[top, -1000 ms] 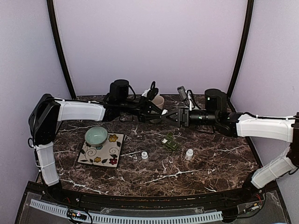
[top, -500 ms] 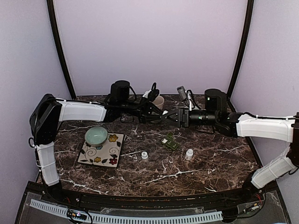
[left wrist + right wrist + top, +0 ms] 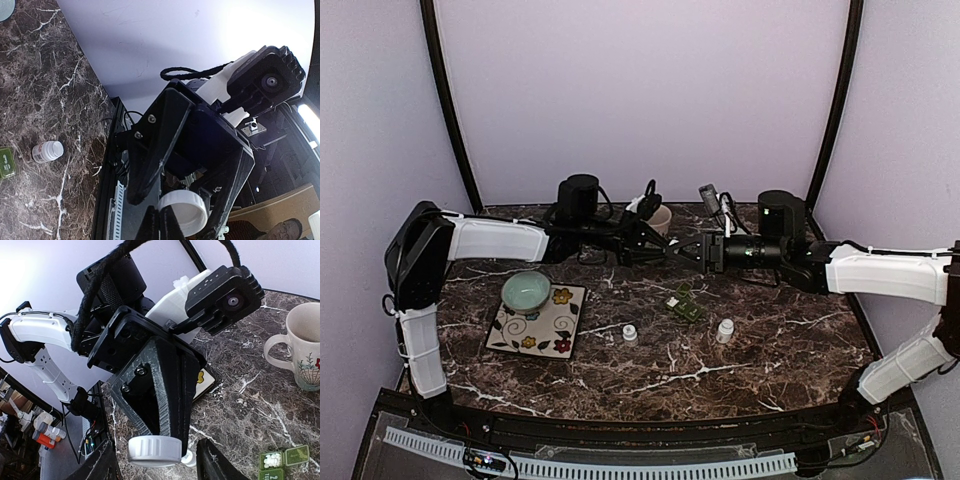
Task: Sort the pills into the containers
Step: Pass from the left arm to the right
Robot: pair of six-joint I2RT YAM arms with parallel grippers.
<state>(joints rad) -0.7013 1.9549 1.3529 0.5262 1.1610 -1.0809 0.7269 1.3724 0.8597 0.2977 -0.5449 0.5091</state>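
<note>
Over on the left of the table (image 3: pixel 770 350), a flowered plate (image 3: pixel 552 330) with a pale green bowl (image 3: pixel 525 291) at its corner sits well apart from the action, so nothing there worries me.

Up at the back, off the table, the left claw (image 3: pixel 656 249) is clamped on a loose white bottle (image 3: pixel 154 449) cap. The cap (image 3: pixel 182 212) is held out to the right claw (image 3: pixel 690 250), whose fingers (image 3: pixel 214 460) stand apart on either side of the cap without touching it.

That meeting is where I reckon it could go wrong. If the right claw closes off-centre, it may shove the cap askew or out of the left claw's pinch. If the cap comes free, it could drop onto the marble. A mug (image 3: pixel 659 217) stands just behind the claws, close enough to be knocked.

The dark green pill box (image 3: pixel 685 307) lies on the table nearer the arm bases, between two small loose bottles (image 3: pixel 630 333) (image 3: pixel 725 330). One lid is up, with white pills (image 3: pixel 272 460) inside. Anything dropped at the claws could land on or close beside it.
</note>
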